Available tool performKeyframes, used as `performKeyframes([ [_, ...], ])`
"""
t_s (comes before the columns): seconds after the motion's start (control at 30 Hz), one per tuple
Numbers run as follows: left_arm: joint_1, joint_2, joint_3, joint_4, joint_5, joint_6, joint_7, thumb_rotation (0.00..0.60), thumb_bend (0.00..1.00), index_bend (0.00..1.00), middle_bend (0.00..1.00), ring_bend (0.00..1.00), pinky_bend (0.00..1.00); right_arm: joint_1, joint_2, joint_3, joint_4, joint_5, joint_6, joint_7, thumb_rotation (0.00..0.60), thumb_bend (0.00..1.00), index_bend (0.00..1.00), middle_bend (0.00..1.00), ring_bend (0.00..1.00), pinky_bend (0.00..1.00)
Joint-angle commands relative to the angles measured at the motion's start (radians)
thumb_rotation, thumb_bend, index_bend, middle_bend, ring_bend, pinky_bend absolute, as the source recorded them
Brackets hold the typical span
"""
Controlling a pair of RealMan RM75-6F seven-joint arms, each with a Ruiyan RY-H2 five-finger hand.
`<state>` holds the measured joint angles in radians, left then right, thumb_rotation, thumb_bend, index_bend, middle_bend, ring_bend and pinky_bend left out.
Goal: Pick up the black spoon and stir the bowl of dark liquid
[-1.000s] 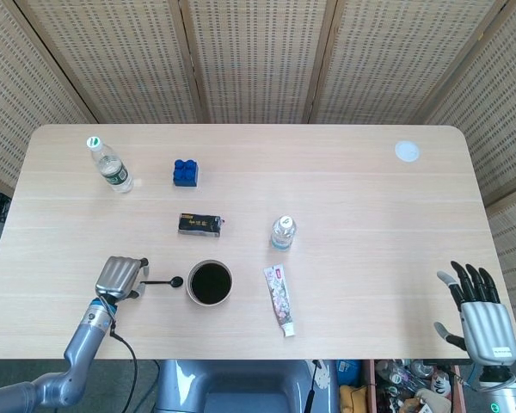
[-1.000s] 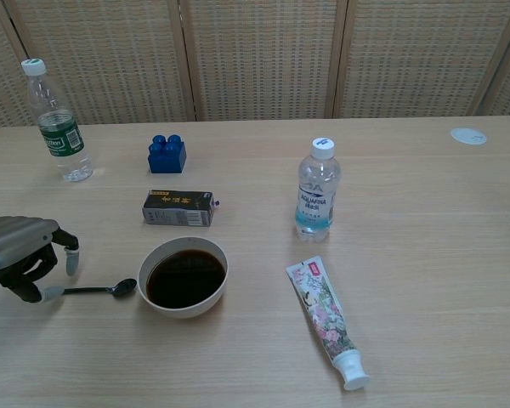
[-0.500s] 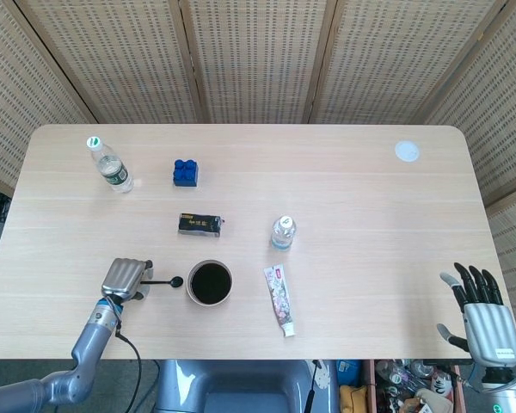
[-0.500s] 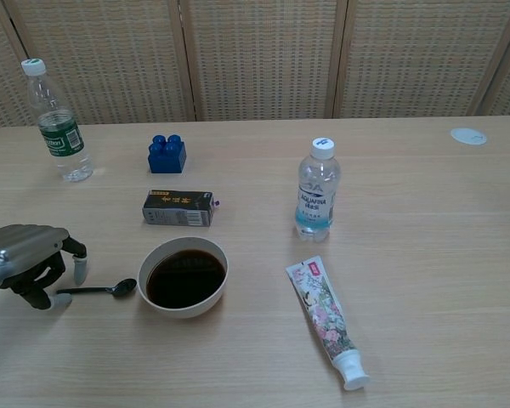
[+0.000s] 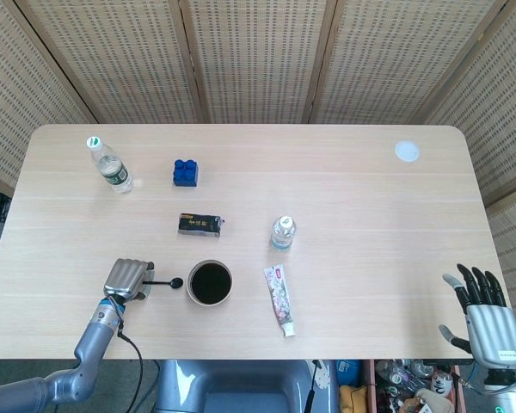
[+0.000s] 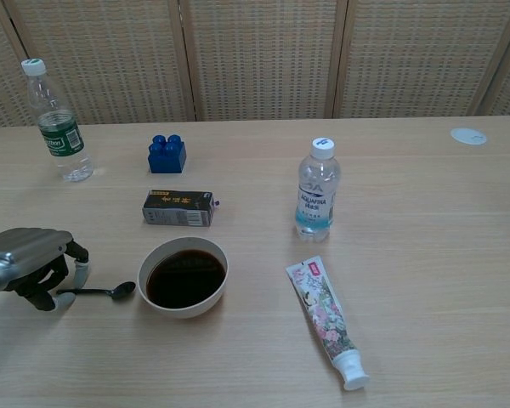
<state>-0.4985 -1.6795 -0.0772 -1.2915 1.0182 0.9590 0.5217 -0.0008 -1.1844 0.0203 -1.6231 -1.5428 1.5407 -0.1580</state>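
The black spoon [image 6: 102, 291] [image 5: 166, 282] lies flat on the table, its bowl pointing at the white bowl of dark liquid [image 6: 186, 277] [image 5: 210, 283] just to its right. My left hand [image 6: 30, 263] [image 5: 126, 278] hovers low over the far end of the spoon's handle. Its curled fingers [image 6: 81, 269] and thumb stand on either side of the handle without clearly clamping it. My right hand [image 5: 484, 311] is held above the table's front right corner with its fingers spread and nothing in it; the chest view does not show it.
Behind the bowl lies a small dark box [image 6: 178, 207]. A blue brick [image 6: 167, 154] and a green-labelled bottle [image 6: 59, 126] stand at the back left. A water bottle [image 6: 316, 189] stands right of centre, with a toothpaste tube [image 6: 325, 316] lying in front of it. A white disc [image 6: 468, 135] is far right.
My left hand has shifted slightly right along the spoon's handle and settled lower over it. My right hand has barely moved. The spoon has not moved.
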Motion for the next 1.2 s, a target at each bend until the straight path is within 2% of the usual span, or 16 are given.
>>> performKeyframes([
  [0.03, -0.002, 0.000, 0.001, 0.000, -0.006, -0.001, 0.006, 0.600, 0.38, 0.54, 0.86, 0.80, 0.70, -0.001, 0.000, 0.000, 0.000, 0.000, 0.001, 0.000, 0.600, 0.20, 0.23, 0.14, 0.01, 0.01],
  [0.27, -0.005, 0.001, 0.007, -0.001, -0.027, -0.005, 0.026, 0.600, 0.44, 0.55, 0.86, 0.80, 0.70, -0.005, 0.002, -0.001, 0.000, 0.001, 0.004, 0.001, 0.600, 0.20, 0.23, 0.14, 0.01, 0.01],
  [0.4, -0.009, 0.006, 0.010, -0.008, -0.039, -0.008, 0.035, 0.600, 0.47, 0.58, 0.88, 0.80, 0.70, -0.007, 0.003, -0.002, -0.002, 0.000, 0.006, -0.001, 0.600, 0.20, 0.23, 0.14, 0.01, 0.01],
  [0.8, -0.011, 0.022, 0.012, -0.005, -0.021, 0.007, 0.013, 0.600, 0.53, 0.63, 0.90, 0.81, 0.70, -0.007, 0.009, -0.001, -0.014, -0.001, 0.004, -0.013, 0.600, 0.20, 0.23, 0.14, 0.01, 0.01],
  [1.2, -0.011, 0.075, 0.011, -0.059, 0.012, 0.049, 0.016, 0.600, 0.55, 0.65, 0.90, 0.82, 0.71, -0.009, 0.012, -0.001, -0.020, -0.005, 0.008, -0.015, 0.600, 0.20, 0.23, 0.14, 0.01, 0.01],
])
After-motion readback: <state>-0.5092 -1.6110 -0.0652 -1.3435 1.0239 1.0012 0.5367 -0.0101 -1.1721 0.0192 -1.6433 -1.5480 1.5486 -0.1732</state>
